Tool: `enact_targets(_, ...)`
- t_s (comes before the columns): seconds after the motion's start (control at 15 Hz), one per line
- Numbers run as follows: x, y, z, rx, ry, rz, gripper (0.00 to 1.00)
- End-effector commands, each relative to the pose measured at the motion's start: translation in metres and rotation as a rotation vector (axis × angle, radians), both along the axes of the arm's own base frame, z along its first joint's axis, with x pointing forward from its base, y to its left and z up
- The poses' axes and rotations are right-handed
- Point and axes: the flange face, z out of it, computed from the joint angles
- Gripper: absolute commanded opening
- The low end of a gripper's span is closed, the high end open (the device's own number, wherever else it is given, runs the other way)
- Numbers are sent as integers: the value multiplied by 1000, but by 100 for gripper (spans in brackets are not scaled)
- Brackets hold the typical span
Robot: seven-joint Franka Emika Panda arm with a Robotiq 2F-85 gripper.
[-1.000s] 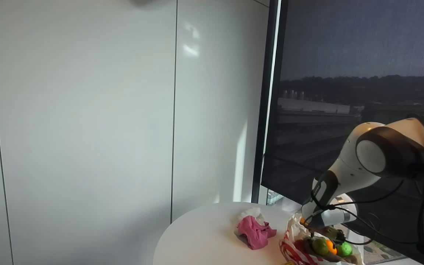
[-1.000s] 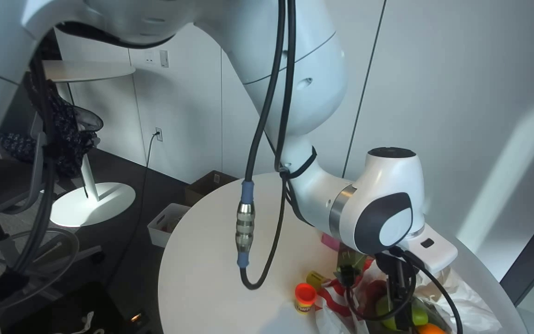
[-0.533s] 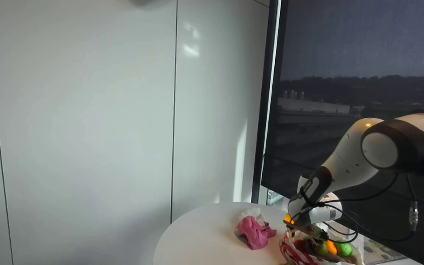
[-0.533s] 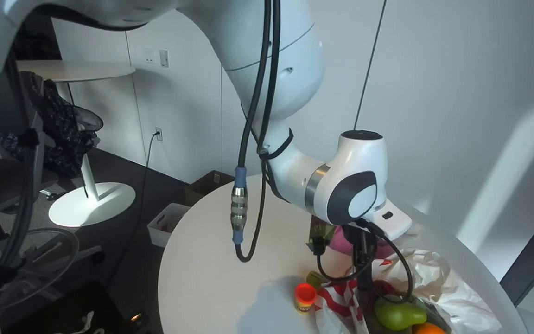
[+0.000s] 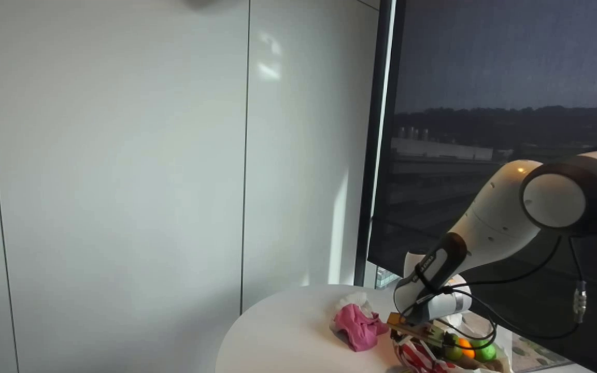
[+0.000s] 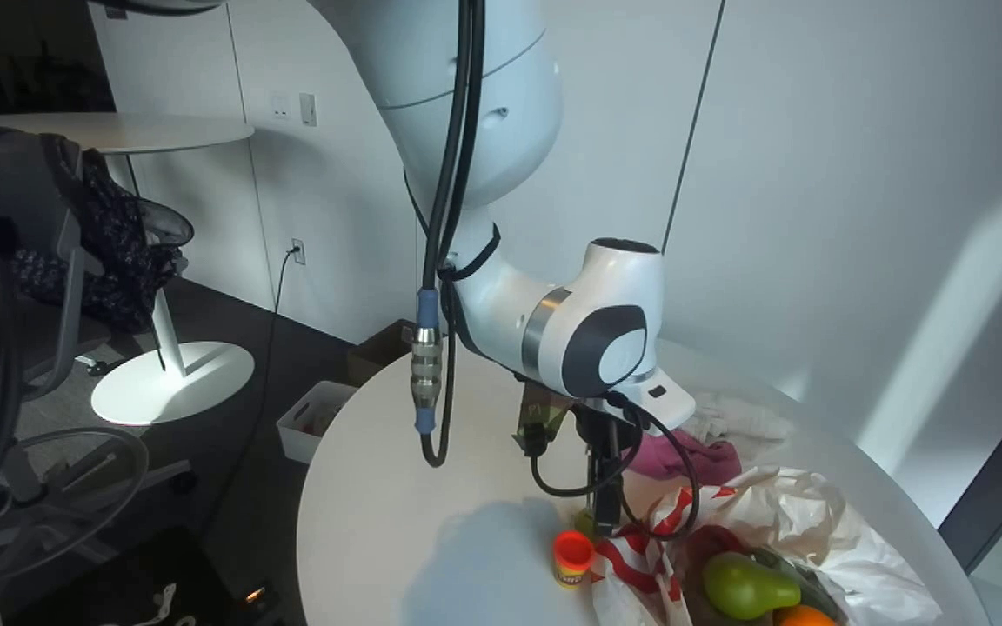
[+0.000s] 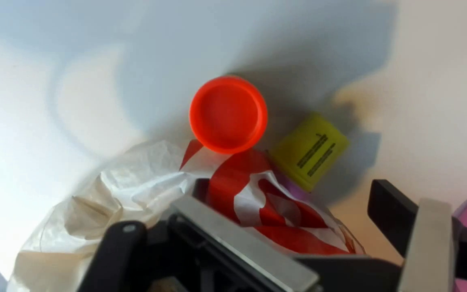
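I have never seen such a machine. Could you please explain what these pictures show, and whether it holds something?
The machine is a robot arm ending in a two-fingered gripper. Two pictures come from cameras outside the robot; the close one, from a camera on its wrist. On the round white table are an upright tub with a red lid, a yellow tub on its side, a pink cloth, and a red-and-white wrapper holding a pear and an orange. The gripper is open near the tubs and seems to hold nothing; whether it touches the wrapper, I cannot tell.
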Motion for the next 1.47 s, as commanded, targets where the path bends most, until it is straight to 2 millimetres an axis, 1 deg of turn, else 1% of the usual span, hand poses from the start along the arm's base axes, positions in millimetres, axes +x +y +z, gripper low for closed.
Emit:
enact_targets(0.0,-33,11,0,19,34,-2,100)
enact_targets(0.13,-47,17,-8,26,40,20,100)
enact_targets(0.33,-56,20,-26,19,20,61,100)
enact_targets(0.6,-60,9,-45,-5,2,67,100)
enact_targets(0.8,-59,0,-55,-2,1,54,100)
enact_targets(1.0,-56,-3,-65,-14,-11,80,100)
enact_targets(1.07,-55,-4,-68,-13,-11,84,92)
enact_targets(1.13,-55,-4,-69,-12,-13,92,73)
enact_targets(1.2,-56,-4,-72,-12,-15,98,66)
enact_targets(1.27,-57,-5,-73,-13,-15,101,56)
enact_targets(1.4,-59,-5,-76,-13,-13,105,42)
